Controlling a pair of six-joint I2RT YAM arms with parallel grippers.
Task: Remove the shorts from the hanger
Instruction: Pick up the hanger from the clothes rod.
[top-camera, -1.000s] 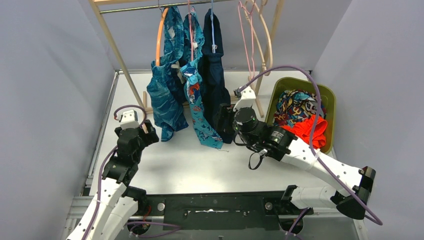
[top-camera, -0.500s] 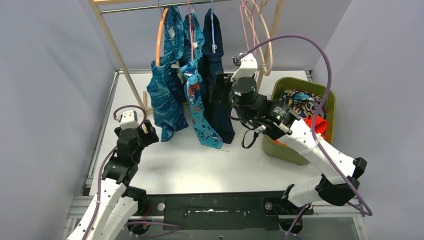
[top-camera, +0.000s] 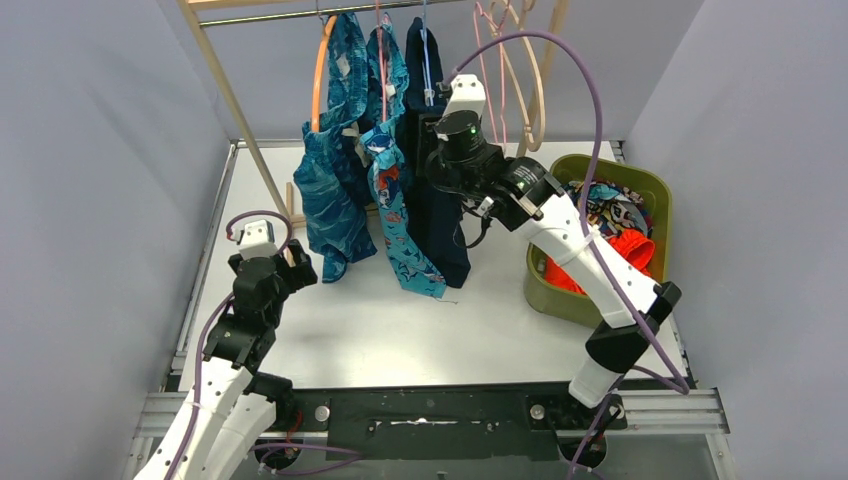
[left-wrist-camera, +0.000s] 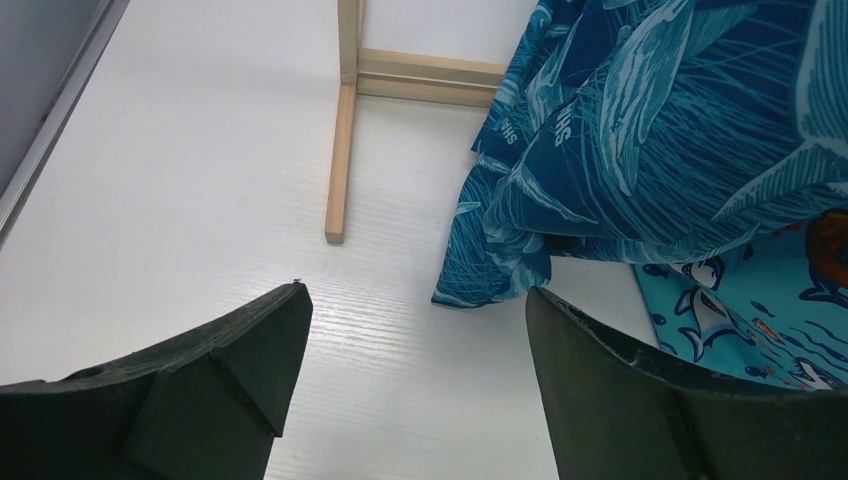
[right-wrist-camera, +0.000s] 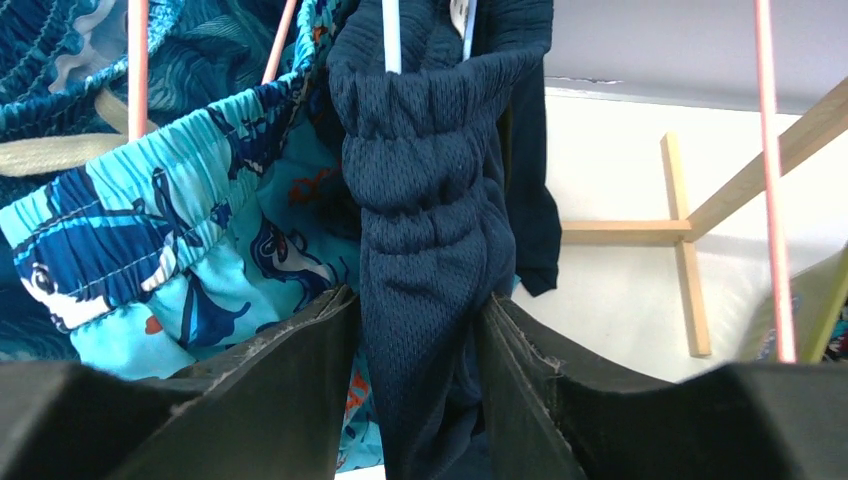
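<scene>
R gripper (right-wrist-camera: 418, 300): jaws closed in on the navy shorts (right-wrist-camera: 430, 180). Both fingers (right-wrist-camera: 290, 380) press the bunched mesh just below the gathered waistband, so it's clamped on the fabric. Navy shorts hang on a pale hanger (right-wrist-camera: 392, 35) from the rail. L gripper (left-wrist-camera: 415, 300): jaws wide apart, nothing between them, low over the table (left-wrist-camera: 180, 180), touching nothing.

Surface: white table w/ a wooden rack (top-camera: 232, 105) at the back carrying a metal rail (top-camera: 290, 13). Grey walls (top-camera: 90, 150) both sides & behind. Three pairs on the rail, L to R: teal leaf-print shorts (top-camera: 330, 190) on an orange hanger (top-camera: 318, 70), turquoise cartoon-print shorts (top-camera: 395, 215), then the navy pair. Bare pink hangers (top-camera: 497, 70) further R. Green bin (top-camera: 655, 195) sits on the table at R, holding multicolour shorts (top-camera: 600, 212) and orange-red shorts (top-camera: 622, 255).

Views: top cam gives the whole layout. R arm is up & across at the navy pair; L arm is low at L near the teal pair, apart from it. The pinch itself is hidden there behind the wrist. R wrist cam shows the pinch close up, plus the cartoon pair's waistband just L of it. L wrist cam shows the teal hem hanging close to the table (can't tell if touching) and the rack foot (left-wrist-camera: 342, 150).
</scene>
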